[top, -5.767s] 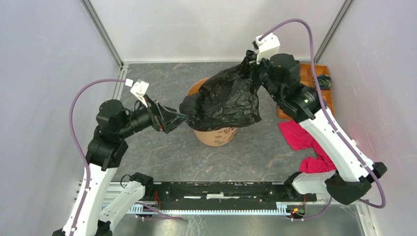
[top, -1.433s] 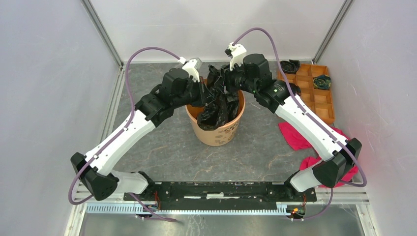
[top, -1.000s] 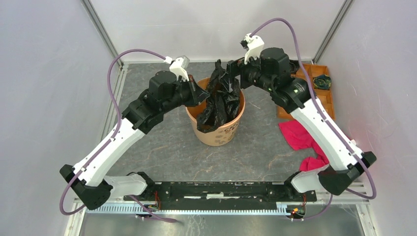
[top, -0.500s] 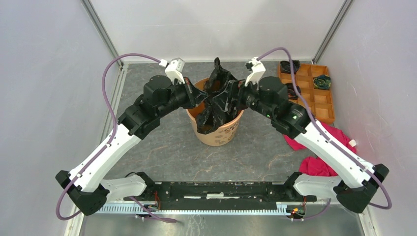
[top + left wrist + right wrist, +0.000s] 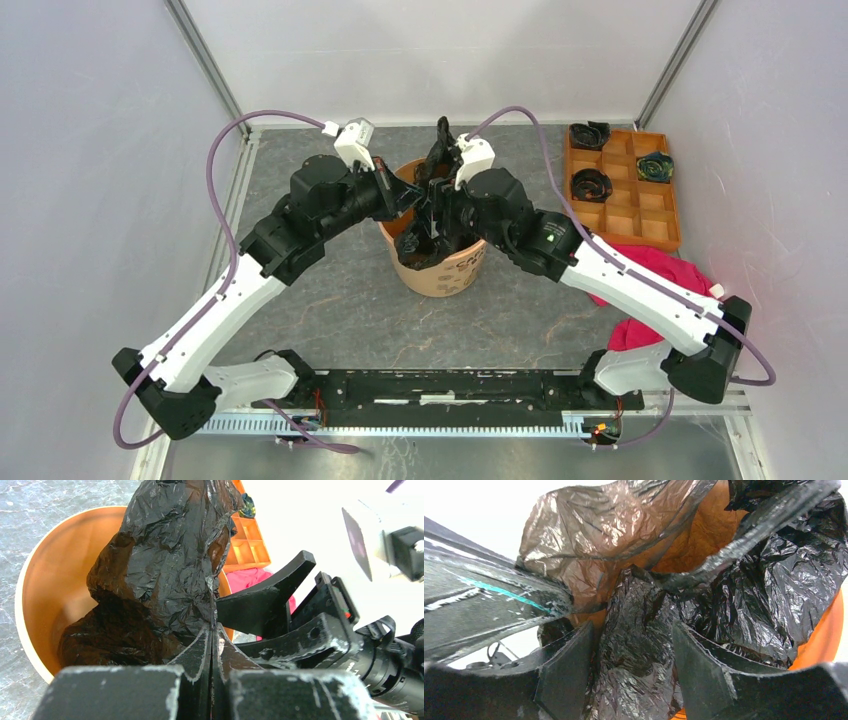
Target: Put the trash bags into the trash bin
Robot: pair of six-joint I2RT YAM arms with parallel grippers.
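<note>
Right arm: had swung left since half a second earlier, from beside the bin to reaching over its mouth.
Left arm: unchanged over that half second, parked at the bin's far-left rim.
Trash bag (image 5: 165,555): about six seconds earlier it was stretched over the bin between both grippers. Now it was mostly inside, with one crumpled peak standing above the rim.
Right gripper (image 5: 631,630): fingers were apart, straddling a wad of black film inside the bin. Could not tell whether they gripped it.
Left gripper (image 5: 212,630): fingers were pressed together, pinching a fold of the bag's film at the tips.
Trash bin (image 5: 445,275): orange, upright, mid-table. It held the bulk of the bag, with bare inner wall showing on the left.
Tray (image 5: 620,238): orange-brown, far right, now fully uncovered by the arm. Of the small black rolls (image 5: 591,185), two sat in compartments and a third at its far-left corner.
Cloth (image 5: 650,265): pink-red, lying crumpled on the table just near of the tray, partly under the right arm.
Table (image 5: 330,300): grey, marbled.
Enclosure: plain white walls, with metal posts (image 5: 205,65) at the far corners.
</note>
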